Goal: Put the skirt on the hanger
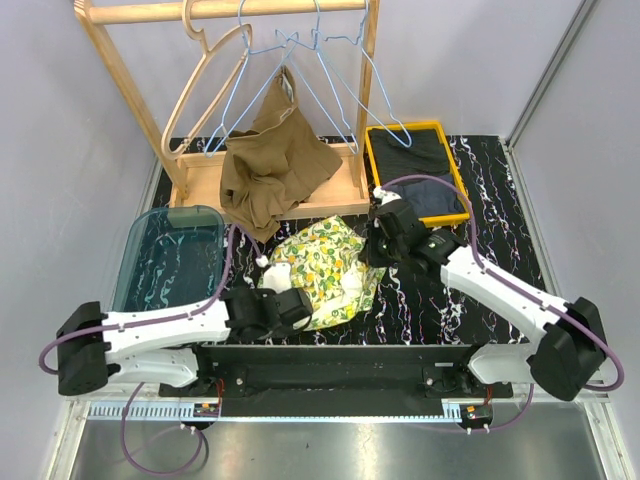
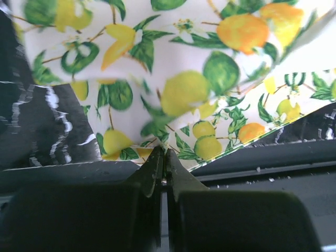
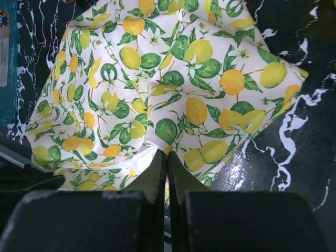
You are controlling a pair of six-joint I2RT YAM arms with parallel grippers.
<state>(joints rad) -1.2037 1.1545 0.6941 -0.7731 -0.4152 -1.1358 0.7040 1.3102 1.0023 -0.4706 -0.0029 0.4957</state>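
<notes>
The lemon-print skirt [image 1: 335,255] lay crumpled just in front of the wooden rack [image 1: 200,185]. Our left gripper [image 2: 164,155] and right gripper [image 3: 167,157] each pinched its edge, fingers closed. We judged it light, limp and likely to sag, so the waistband seemed the best hold.

The table [image 1: 500,200] has a black top with white wiggly lines, like marble. A wooden clothes rack [image 1: 200,180] stands at the back of it, on the left and in the middle. A yellow tray [image 1: 405,127] sits just beside the rack's right end. A blue see-through bin [image 1: 180,213] sits on the left side, in front of the rack. A lemon skirt [image 1: 325,270] lies crumpled in the middle, near the front edge and to the right of the bin. A brown cloth [image 1: 270,170] hangs over the rack's bottom board, and its low end seems to spill onto the table, close to the skirt.
</notes>
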